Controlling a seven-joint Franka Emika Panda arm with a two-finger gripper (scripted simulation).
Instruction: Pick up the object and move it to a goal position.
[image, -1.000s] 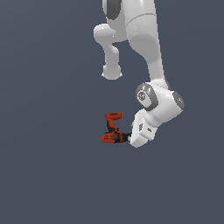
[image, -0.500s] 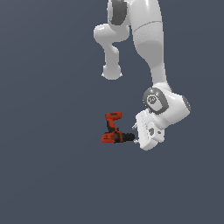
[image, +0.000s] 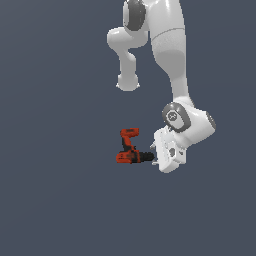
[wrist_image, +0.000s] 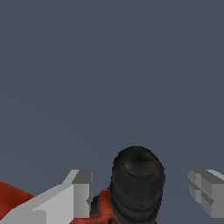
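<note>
the drill (image: 131, 149) lies on the flat grey floor (image: 55, 190), near the middle of the exterior view. its red-orange body makes an l, with one leg pointing up the picture and the black nose (image: 146, 157) pointing toward the exterior view's right. the white arm (image: 172, 55) comes down from above and bends so that the claw (image: 156, 153) sits just at the nose tip. in the wrist view the nose (wrist_image: 137, 186) stands between the two grey fingers (wrist_image: 81, 192), with a gap on each side, wider toward the other finger (wrist_image: 207, 190). the claw is spread apart and grips nothing. whether a finger touches the red body cannot be told.
</note>
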